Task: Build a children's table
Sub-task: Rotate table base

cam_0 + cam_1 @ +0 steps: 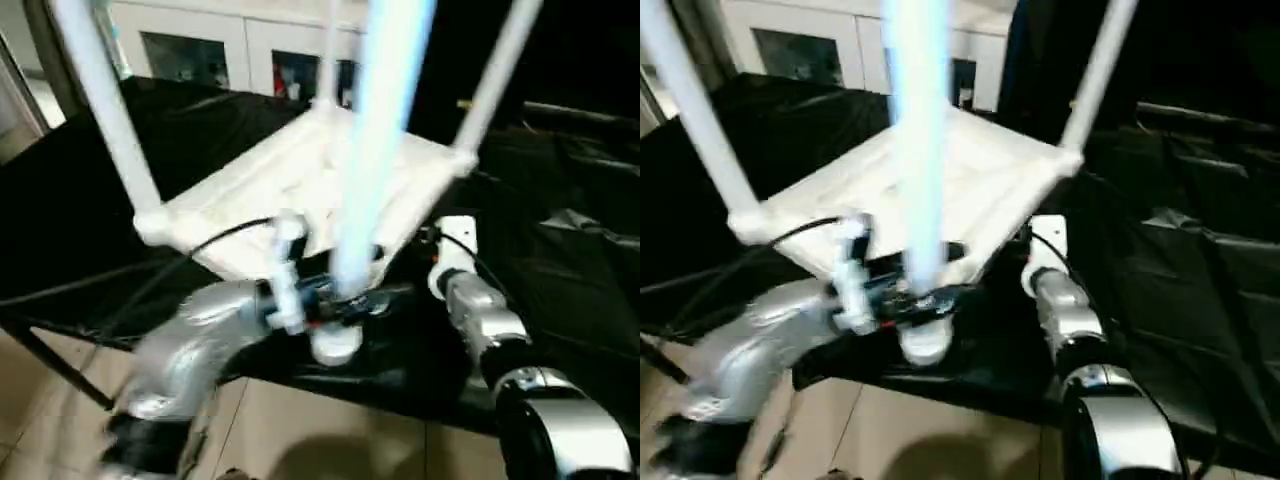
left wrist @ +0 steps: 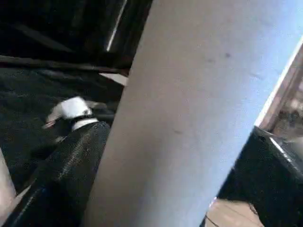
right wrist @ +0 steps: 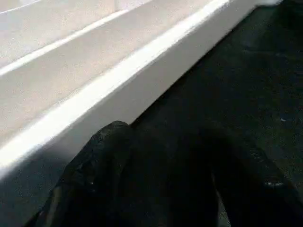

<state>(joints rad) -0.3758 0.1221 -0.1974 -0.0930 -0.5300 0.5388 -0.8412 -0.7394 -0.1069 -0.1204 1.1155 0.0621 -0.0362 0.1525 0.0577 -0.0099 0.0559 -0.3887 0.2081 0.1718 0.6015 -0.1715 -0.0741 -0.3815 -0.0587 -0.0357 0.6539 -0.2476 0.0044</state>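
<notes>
The children's table (image 1: 300, 195) was seen upside down on a black cloth (image 1: 90, 190), 4 white legs rising from its corner sockets. The nearest leg (image 1: 375, 150) was pinched low down by the left gripper (image 1: 335, 300), just above the table's near corner. The right gripper (image 3: 156, 179) was held against the table's near rim; whether its fingers were spread could not be told. A white cabinet (image 1: 230, 45) stood behind the table.

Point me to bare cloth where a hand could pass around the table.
Free: black cloth right of the upside-down table, beyond the right forearm. Also far left cloth past the left corner leg. Crowded: near corner, where the left gripper meets the near leg.
</notes>
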